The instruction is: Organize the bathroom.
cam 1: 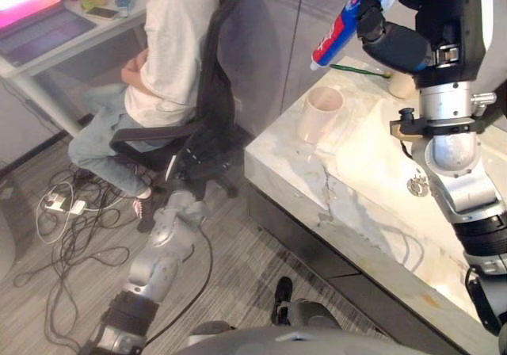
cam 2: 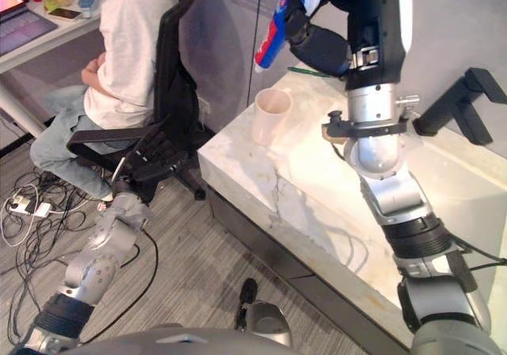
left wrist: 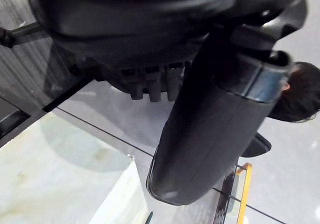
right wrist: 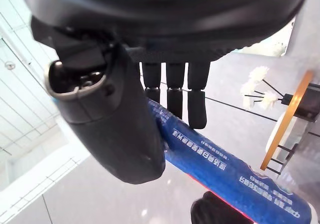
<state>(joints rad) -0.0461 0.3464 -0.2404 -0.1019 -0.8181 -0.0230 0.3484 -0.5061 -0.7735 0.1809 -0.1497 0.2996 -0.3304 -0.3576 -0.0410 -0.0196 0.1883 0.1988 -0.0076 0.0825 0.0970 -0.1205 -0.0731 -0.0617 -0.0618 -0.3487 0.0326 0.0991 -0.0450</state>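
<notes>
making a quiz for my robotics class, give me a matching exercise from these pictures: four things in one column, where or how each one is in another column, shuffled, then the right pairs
Things:
1. toothpaste tube
2. pink cup
3. left hand
4. green toothbrush

Places or states:
A. lying flat on the marble counter, behind the cup
B. held up in the air by the right hand
C. standing upright on the counter near its corner
D. open, holding nothing, low beside the office chair

Pairs: 1-B, 2-C, 3-D, 4-A
</notes>
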